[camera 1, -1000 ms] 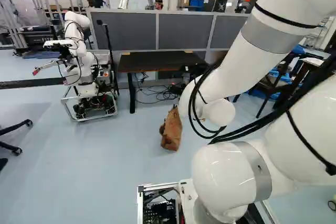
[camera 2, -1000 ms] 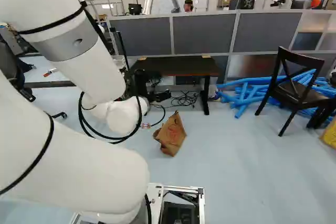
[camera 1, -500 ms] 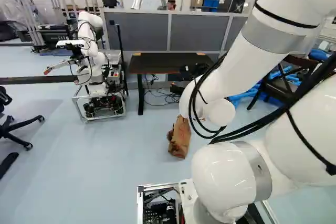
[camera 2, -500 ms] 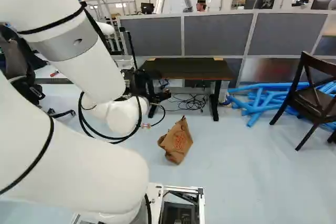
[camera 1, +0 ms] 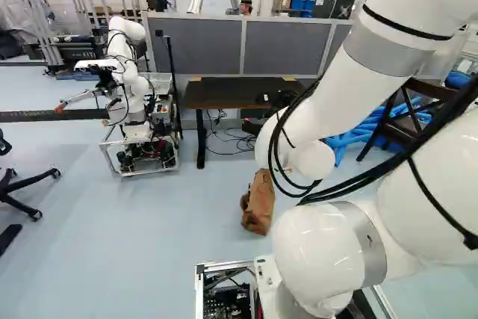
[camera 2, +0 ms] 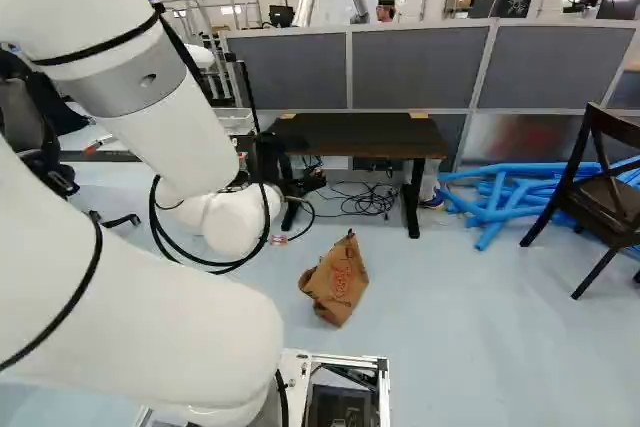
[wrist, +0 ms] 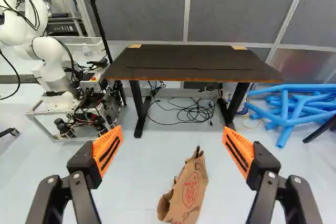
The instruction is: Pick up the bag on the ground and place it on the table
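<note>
Black parts of the gripper [camera 2: 300, 185] show past the arm in the right base view; its fingertips are hidden there. In the wrist view the gripper [wrist: 172, 148] stands open, orange pads wide apart, nothing held. The brown paper bag [wrist: 191, 190] is on the floor, seen between and below the open fingers, touching neither. In the base views the bag [camera 1: 258, 203] [camera 2: 337, 280] stands slightly tilted just ahead of the base, its top crumpled. The dark-topped table [wrist: 184, 72] [camera 2: 350, 134] stands beyond the bag, against grey partitions.
Another robot [camera 1: 134, 87] on a wheeled frame stands left of the table. Black cables [wrist: 194, 111] lie beneath the table. Blue tubes [camera 2: 500, 192] and a dark chair [camera 2: 600, 197] are to its right. An office chair's base [camera 1: 22, 184] shows at the left of the left base view.
The base has moved: the scene has shifted right in both base views, and the bag appears slightly nearer. The arm holds its pose against its lowest joint.
</note>
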